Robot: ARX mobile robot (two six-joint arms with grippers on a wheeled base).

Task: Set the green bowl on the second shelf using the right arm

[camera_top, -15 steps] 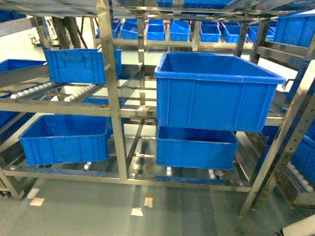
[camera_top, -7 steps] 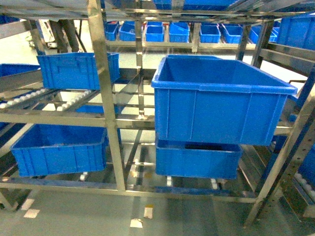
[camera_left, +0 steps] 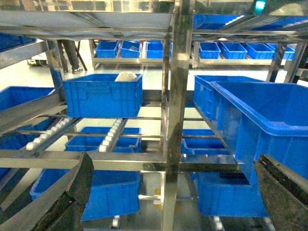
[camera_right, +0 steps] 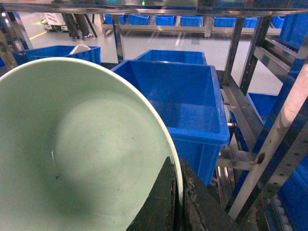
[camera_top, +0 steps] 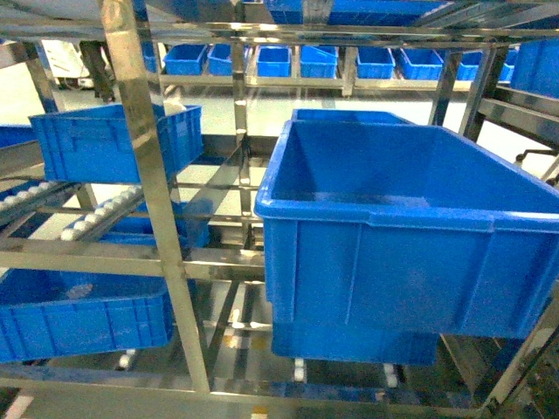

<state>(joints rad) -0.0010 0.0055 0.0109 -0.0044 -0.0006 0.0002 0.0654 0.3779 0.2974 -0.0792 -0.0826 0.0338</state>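
bowl [camera_right: 72, 154] sits clamped by its rim in my right gripper [camera_right: 175, 202], tilted so its mint-green hollow faces the wrist camera, just short of one large blue crate [camera_top: 402, 236] on the second shelf [camera_top: 210, 262]. that crate looms nearer than a second ago. left gripper [camera_left: 173, 192] gapes wide.

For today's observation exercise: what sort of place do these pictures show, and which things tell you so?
Probably a warehouse or factory storage area: stainless-steel racks with roller rails, many identical blue crates on several tiers, and a bare concrete floor behind.
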